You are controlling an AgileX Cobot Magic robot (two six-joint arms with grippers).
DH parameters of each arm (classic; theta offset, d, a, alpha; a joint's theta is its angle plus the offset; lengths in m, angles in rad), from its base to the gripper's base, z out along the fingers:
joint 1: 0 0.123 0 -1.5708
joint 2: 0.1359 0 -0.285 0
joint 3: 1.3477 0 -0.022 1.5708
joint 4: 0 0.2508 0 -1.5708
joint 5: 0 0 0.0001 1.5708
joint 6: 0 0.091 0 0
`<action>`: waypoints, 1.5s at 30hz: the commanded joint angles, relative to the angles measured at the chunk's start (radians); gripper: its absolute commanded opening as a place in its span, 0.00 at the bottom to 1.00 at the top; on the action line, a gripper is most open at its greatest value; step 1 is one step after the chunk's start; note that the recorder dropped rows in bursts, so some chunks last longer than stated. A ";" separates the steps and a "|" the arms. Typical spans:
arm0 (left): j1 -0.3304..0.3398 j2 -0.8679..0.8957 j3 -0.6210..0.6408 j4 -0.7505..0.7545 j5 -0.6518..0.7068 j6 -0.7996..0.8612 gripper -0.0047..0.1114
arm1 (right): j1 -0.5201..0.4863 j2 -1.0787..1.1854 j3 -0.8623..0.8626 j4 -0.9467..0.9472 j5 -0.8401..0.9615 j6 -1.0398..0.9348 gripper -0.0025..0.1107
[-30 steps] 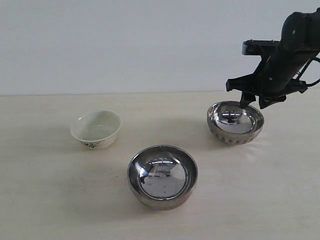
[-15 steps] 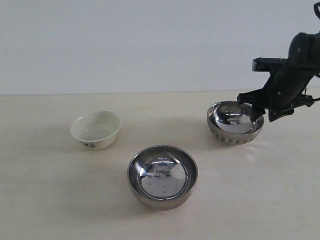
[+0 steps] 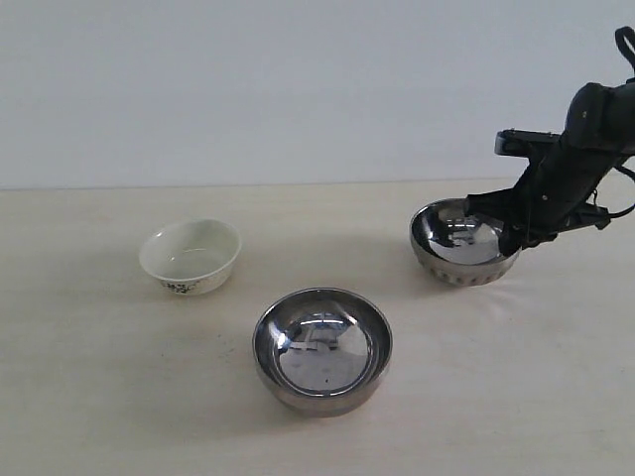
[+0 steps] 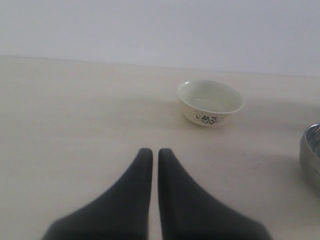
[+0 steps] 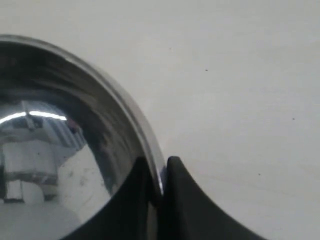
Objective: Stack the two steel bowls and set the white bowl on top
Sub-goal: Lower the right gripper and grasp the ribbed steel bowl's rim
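Tool (image 5: pixel 159 170) (right, tilted) astride ribbed bowl (image 3: pixel 458 241) rim

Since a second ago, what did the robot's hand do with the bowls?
The right hand came down and pinched the rim of the ribbed shiny steel bowl. The small white ceramic bowl and the smooth round steel bowl stayed put.

exterior overlooks the table (image 3: pixel 99 416) — left wrist, low, shares the white bowl (image 4: pixel 210 102); right, close, a steel bowl (image 5: pixel 55 130).

Two steel bowls (image 3: pixel 322 352) (image 3: pixel 461 238); one white bowl (image 3: pixel 190 255).
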 commanded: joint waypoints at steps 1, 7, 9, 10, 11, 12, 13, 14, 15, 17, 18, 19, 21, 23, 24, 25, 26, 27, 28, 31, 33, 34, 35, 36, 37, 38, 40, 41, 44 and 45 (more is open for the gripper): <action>0.003 -0.003 0.004 0.002 0.000 -0.001 0.07 | -0.001 -0.004 0.000 -0.003 0.032 -0.016 0.02; 0.003 -0.003 0.004 0.002 0.000 -0.001 0.07 | -0.001 -0.004 0.000 -0.003 0.041 -0.016 0.02; 0.003 -0.003 0.004 0.002 0.000 -0.001 0.07 | -0.001 -0.004 0.000 0.000 0.043 -0.016 0.02; 0.003 -0.003 0.004 0.002 0.000 -0.001 0.07 | -0.001 -0.004 0.000 0.000 0.043 -0.016 0.02; 0.003 -0.003 0.004 0.002 0.000 -0.001 0.07 | -0.001 -0.004 0.000 0.000 0.043 -0.016 0.02; 0.003 -0.003 0.004 0.002 0.000 -0.001 0.07 | -0.001 -0.004 0.000 0.000 0.043 -0.016 0.02; 0.003 -0.003 0.004 0.002 0.000 -0.001 0.07 | -0.001 -0.004 0.000 0.000 0.043 -0.016 0.02; 0.003 -0.003 0.004 0.002 0.000 -0.001 0.07 | -0.001 -0.004 0.000 0.000 0.043 -0.018 0.02; 0.003 -0.003 0.004 0.002 0.000 -0.001 0.07 | -0.001 -0.004 0.000 0.000 0.043 -0.018 0.02; 0.003 -0.003 0.004 0.002 0.000 -0.001 0.07 | -0.001 -0.004 0.000 0.000 0.043 -0.019 0.02; 0.003 -0.003 0.004 0.002 0.000 -0.001 0.07 | -0.001 -0.004 0.000 0.000 0.043 -0.019 0.02; 0.003 -0.003 0.004 0.002 0.000 -0.001 0.07 | -0.001 -0.004 0.000 0.000 0.043 -0.019 0.02; 0.003 -0.003 0.004 0.002 0.000 -0.001 0.07 | -0.001 -0.004 0.000 0.000 0.043 -0.019 0.02; 0.003 -0.003 0.004 0.002 0.000 -0.001 0.07 | -0.001 -0.004 0.000 0.000 0.043 -0.019 0.02; 0.003 -0.003 0.004 0.002 0.000 -0.001 0.07 | -0.001 -0.004 0.000 0.000 0.043 -0.019 0.02; 0.003 -0.003 0.004 0.002 0.000 -0.001 0.07 | -0.001 -0.004 0.000 0.000 0.045 -0.019 0.02; 0.003 -0.003 0.004 0.002 0.000 -0.001 0.07 | -0.001 -0.004 0.000 0.000 0.047 -0.019 0.02; 0.003 -0.003 0.004 0.002 0.000 -0.001 0.07 | -0.001 -0.004 0.000 0.000 0.047 -0.019 0.02; 0.003 -0.003 0.004 0.002 0.000 -0.001 0.07 | -0.001 -0.004 0.000 0.000 0.047 -0.019 0.02; 0.003 -0.003 0.004 0.002 0.000 -0.001 0.07 | -0.001 -0.004 0.000 0.000 0.047 -0.019 0.02; 0.003 -0.003 0.004 0.002 0.000 -0.001 0.07 | -0.001 -0.004 0.000 0.000 0.047 -0.019 0.02; 0.003 -0.003 0.004 0.002 0.000 -0.001 0.07 | -0.001 -0.004 0.000 0.000 0.047 -0.019 0.02; 0.003 -0.003 0.004 0.002 0.000 -0.001 0.07 | -0.001 -0.004 0.000 0.000 0.047 -0.019 0.02; 0.003 -0.003 0.004 0.002 0.000 -0.001 0.07 | -0.001 -0.004 0.000 0.000 0.047 -0.021 0.02; 0.003 -0.003 0.004 0.002 0.000 -0.001 0.07 | -0.001 -0.006 0.000 0.000 0.047 -0.021 0.02; 0.003 -0.003 0.004 0.002 0.000 -0.001 0.07 | -0.001 -0.008 0.000 0.000 0.047 -0.021 0.02; 0.003 -0.003 0.004 0.002 0.000 -0.001 0.07 | -0.001 -0.020 0.000 0.003 0.044 -0.021 0.02; 0.003 -0.003 0.004 0.002 0.000 -0.001 0.07 | -0.001 -0.027 0.000 0.005 0.044 -0.023 0.02; 0.003 -0.003 0.004 0.002 0.000 -0.001 0.07 | -0.001 -0.057 0.000 0.011 0.055 -0.030 0.02; 0.003 -0.003 0.004 0.002 0.000 -0.001 0.07 | -0.001 -0.068 0.000 0.016 0.061 -0.033 0.02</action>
